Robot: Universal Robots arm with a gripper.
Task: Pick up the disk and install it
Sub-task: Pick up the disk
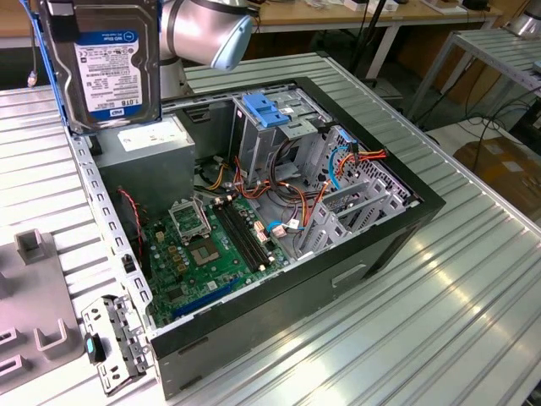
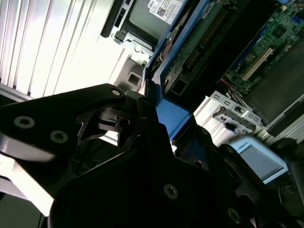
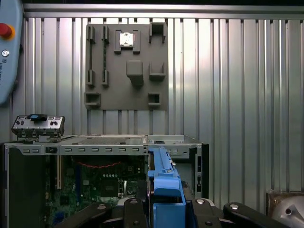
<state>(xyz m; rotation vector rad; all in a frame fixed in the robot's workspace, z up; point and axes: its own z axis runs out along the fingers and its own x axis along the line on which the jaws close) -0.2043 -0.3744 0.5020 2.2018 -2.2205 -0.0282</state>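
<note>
One rectangular silver metal disk (image 1: 106, 63), with a white-and-blue label and blue plastic side rails, hangs in the air at the exterior view's upper left. It stands upright with its label facing that camera. It is lifted clear of the open black computer case (image 1: 372, 228), above the end that houses the large grey power-supply box (image 1: 156, 156).

The black claw (image 3: 166, 209) is closed on the disk. In the first wrist view its fingers (image 3: 135, 211) press against either side of the disk's blue-railed edge (image 3: 164, 183). In the second wrist view the disk's (image 2: 199, 42) green circuit-board underside runs away from the black linkage.

Inside the case, a blue plastic bracket (image 1: 266, 110) sits on top of the metal drive cage (image 1: 254, 148), well apart from the held disk. A green motherboard (image 1: 199, 249) lies on the case floor.

The case rests on a ribbed metal bench (image 1: 456, 288). A grey fixture plate (image 3: 126, 66) with raised blocks lies on the bench beside the case.
</note>
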